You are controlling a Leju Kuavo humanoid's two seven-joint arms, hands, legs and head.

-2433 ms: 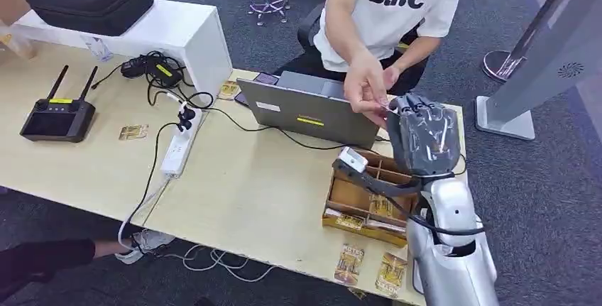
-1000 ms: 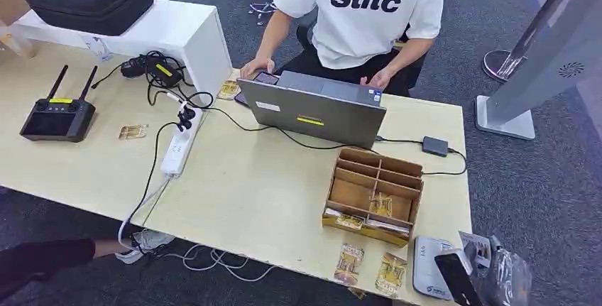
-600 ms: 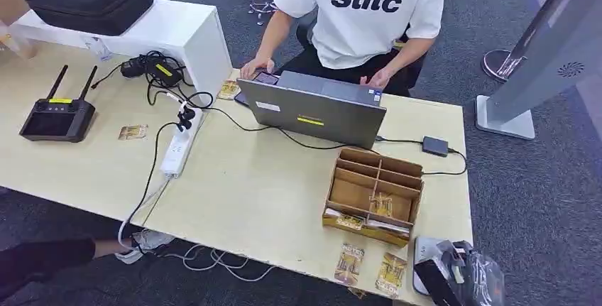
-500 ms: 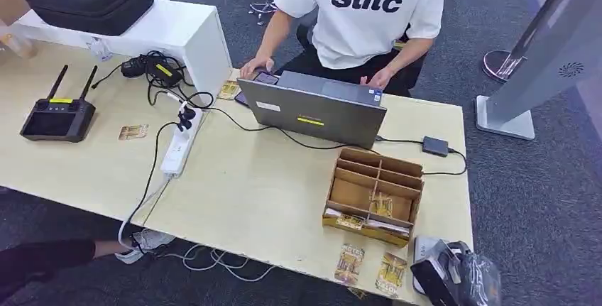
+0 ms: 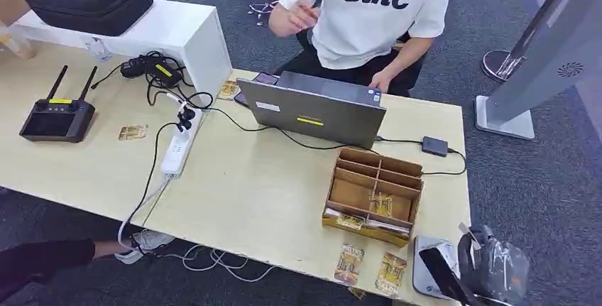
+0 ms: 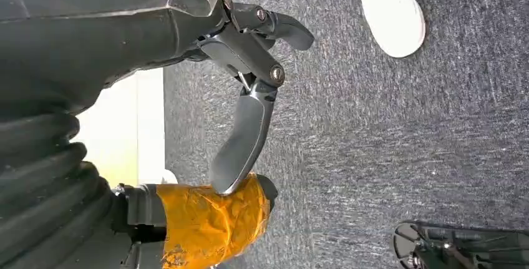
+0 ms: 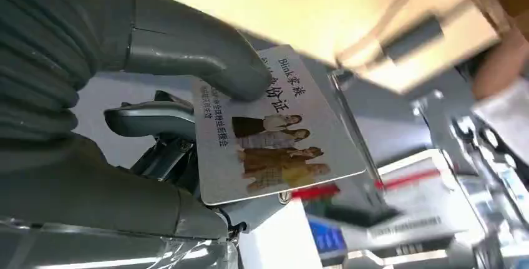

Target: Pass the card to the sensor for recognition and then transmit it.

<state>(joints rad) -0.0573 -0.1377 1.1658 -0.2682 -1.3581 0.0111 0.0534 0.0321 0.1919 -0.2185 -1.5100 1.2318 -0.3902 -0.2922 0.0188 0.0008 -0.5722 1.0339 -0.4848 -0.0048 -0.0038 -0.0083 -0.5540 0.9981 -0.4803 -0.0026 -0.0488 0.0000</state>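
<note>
In the head view, we see our right hand [image 5: 490,267] at five o'clock, just off the table [image 5: 248,185] corner, beside the grey sensor [image 5: 431,275]. A wooden organizer [image 5: 374,194] stands at the sensor's eleven o'clock, and a person [image 5: 369,15] sits at twelve behind a laptop [image 5: 312,111].

In the left wrist view, our left hand [image 6: 249,88] hangs over carpet, fingers [image 6: 243,138] apart, holding nothing.

In the right wrist view, the thumb [image 7: 199,57] presses the card [image 7: 274,125] against the fingers beneath; the card is firmly held.
</note>
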